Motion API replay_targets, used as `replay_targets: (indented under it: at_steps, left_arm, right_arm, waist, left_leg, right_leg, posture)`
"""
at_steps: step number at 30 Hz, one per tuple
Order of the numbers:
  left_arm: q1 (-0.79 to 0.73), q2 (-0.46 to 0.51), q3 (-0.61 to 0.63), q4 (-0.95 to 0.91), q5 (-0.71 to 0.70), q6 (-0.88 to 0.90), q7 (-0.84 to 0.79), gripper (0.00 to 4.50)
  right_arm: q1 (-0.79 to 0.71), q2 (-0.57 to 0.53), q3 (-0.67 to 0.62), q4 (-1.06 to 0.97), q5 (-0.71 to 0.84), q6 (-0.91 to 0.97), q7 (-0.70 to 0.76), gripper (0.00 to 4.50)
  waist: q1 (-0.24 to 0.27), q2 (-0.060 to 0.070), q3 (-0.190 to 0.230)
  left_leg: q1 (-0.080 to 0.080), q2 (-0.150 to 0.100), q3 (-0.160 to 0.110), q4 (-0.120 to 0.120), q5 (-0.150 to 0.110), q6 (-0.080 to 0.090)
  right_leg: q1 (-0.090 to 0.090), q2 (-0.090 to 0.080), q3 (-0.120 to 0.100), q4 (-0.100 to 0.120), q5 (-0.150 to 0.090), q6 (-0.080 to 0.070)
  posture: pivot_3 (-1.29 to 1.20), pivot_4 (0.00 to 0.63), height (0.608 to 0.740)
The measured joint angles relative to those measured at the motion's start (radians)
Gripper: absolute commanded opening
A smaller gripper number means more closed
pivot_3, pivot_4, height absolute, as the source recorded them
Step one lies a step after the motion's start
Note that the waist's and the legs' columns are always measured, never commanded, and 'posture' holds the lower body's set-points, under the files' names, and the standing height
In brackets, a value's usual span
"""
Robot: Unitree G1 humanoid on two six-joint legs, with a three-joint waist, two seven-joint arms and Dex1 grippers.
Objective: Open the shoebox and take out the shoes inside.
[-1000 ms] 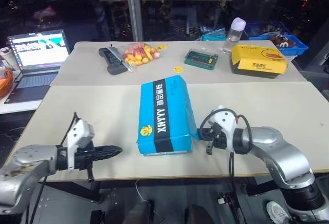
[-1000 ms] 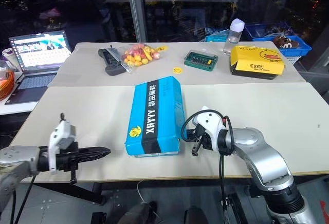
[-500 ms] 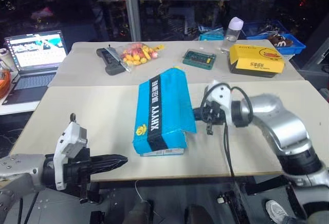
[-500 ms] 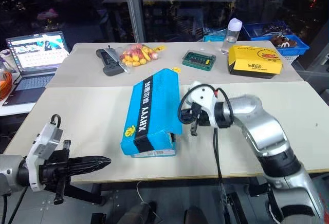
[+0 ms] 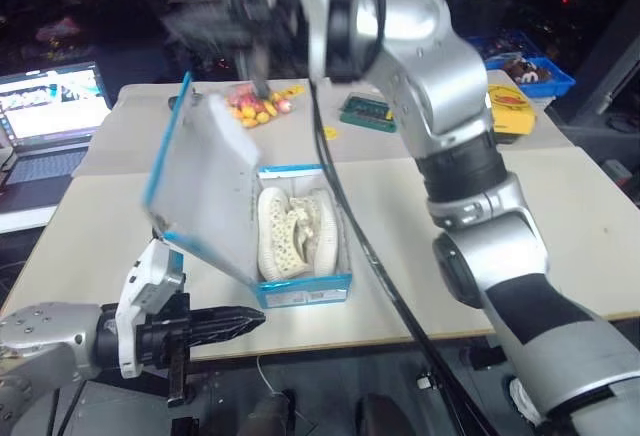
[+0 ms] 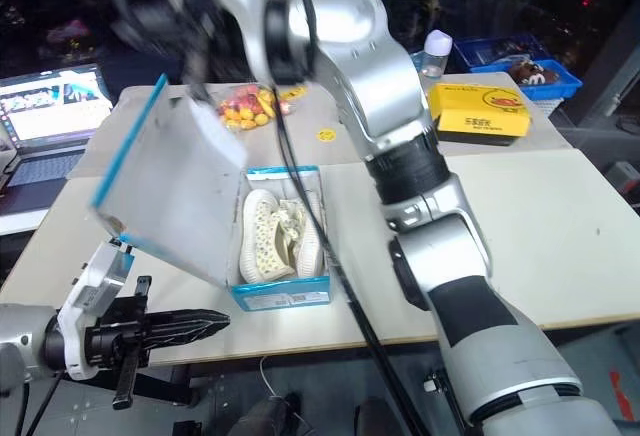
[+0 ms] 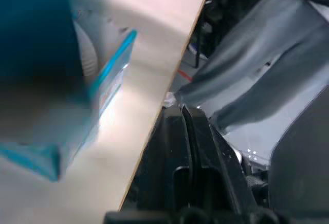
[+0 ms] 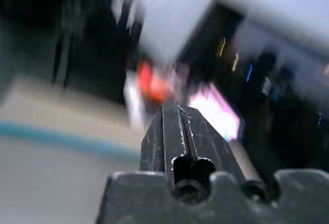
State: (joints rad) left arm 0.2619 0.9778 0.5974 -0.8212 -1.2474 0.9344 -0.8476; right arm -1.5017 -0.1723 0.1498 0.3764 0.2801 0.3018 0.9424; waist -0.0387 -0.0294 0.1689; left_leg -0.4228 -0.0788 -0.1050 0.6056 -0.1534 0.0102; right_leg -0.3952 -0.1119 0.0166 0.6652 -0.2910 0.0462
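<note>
The blue shoebox (image 5: 300, 291) stands open on the table (image 5: 400, 276). Its lid (image 5: 215, 191) is swung up and leans to the left, showing its white inner face. The cream perforated shoes (image 5: 293, 232) lie side by side inside the box. My right gripper (image 5: 256, 64) is raised high just above the lid's upper edge, blurred; in the right wrist view its fingers (image 8: 169, 126) are shut with nothing between them. My left gripper (image 5: 250, 320) is shut and hangs at the table's front edge, just in front of and left of the box's near corner.
A laptop (image 5: 50, 106) sits at the far left. On the back table lie a bag of yellow and red pieces (image 5: 255, 106), a green board (image 5: 365, 111) and a yellow box (image 5: 515, 111). A blue crate (image 5: 525, 71) stands behind them.
My right arm has swung up and to the left, and the lid has gone from nearly closed to fully raised, uncovering the shoes. The left gripper has drifted slightly towards the box.
</note>
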Motion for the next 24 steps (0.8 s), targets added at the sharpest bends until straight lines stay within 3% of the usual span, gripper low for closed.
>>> replay_targets:
  at_steps: [3, 7, 13, 19, 24]
  left_arm:
    - [0.086, 0.001, 0.135, 0.002, -0.076, 0.021, 0.024, 0.05]
    - [0.147, 0.019, 0.314, 0.033, -0.085, 0.038, 0.035, 0.05]
    - [0.183, 0.016, 0.487, 0.159, 0.068, 0.027, 0.048, 0.05]
    - [0.122, 0.064, 0.496, 0.199, 0.116, 0.007, 0.012, 0.05]
    - [0.000, 0.140, 0.350, 0.270, 0.155, -0.040, -0.052, 0.05]
  right_arm:
    - [0.134, -0.054, 0.007, 0.006, -0.027, -0.006, 0.018, 0.00]
    - [0.251, -0.079, 0.038, 0.003, -0.043, 0.008, 0.045, 0.00]
    - [0.289, -0.095, 0.056, -0.045, -0.063, 0.015, 0.072, 0.00]
    - [0.359, -0.147, 0.127, -0.119, -0.077, 0.031, 0.163, 0.00]
    - [0.424, -0.227, 0.181, -0.246, -0.068, 0.088, 0.263, 0.00]
  waist:
    - [0.021, -0.008, -0.004]
    - [0.019, 0.003, 0.006]
    - [-0.005, 0.006, 0.007]
    - [-0.006, 0.006, 0.008]
    - [-0.001, 0.006, 0.008]
  left_leg:
    - [0.000, 0.002, 0.001, 0.007, -0.005, 0.000]
    - [-0.001, 0.001, 0.007, 0.005, -0.002, -0.004]
    - [0.001, 0.017, 0.008, 0.001, 0.001, -0.005]
    - [-0.001, 0.019, 0.010, 0.001, 0.000, -0.006]
    - [0.000, 0.019, 0.011, 0.002, 0.000, -0.007]
  right_leg:
    - [0.004, 0.002, 0.000, -0.005, 0.001, -0.001]
    - [-0.001, 0.001, 0.005, -0.001, 0.003, -0.004]
    - [-0.004, 0.019, 0.007, 0.007, 0.000, -0.018]
    - [-0.008, 0.021, 0.010, 0.009, 0.000, -0.019]
    - [-0.007, 0.021, 0.010, 0.008, 0.001, -0.019]
  posture:
    - [0.00, 0.150, 0.740]
    - [0.00, 0.150, 0.740]
    - [0.00, 0.150, 0.740]
    - [0.00, 0.150, 0.740]
    - [0.00, 0.150, 0.740]
